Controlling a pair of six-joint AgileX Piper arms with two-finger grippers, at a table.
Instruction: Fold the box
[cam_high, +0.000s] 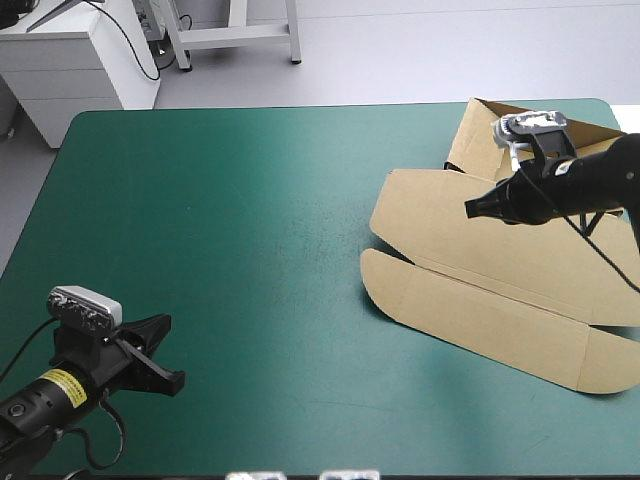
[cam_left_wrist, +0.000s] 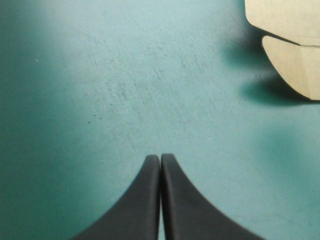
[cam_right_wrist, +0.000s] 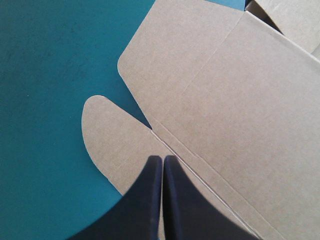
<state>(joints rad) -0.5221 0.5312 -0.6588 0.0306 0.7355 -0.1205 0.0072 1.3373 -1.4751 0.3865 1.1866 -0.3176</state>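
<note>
Meeting tip to tip in a pointed arch, the jaws of the right arm (cam_high: 565, 185) were seen closed on nothing, held over the brown box (cam_high: 480, 270) above the crease where a rounded flap (cam_right_wrist: 107, 140) joined a wider panel; contact with the board could not be judged. The jaws of the left arm (cam_high: 90, 380) were likewise closed and empty, over the bare teal-green surface (cam_high: 230, 250) near its near left corner, well apart from the box. The box was laid mostly flat on the surface's right side, its far part raised.
</note>
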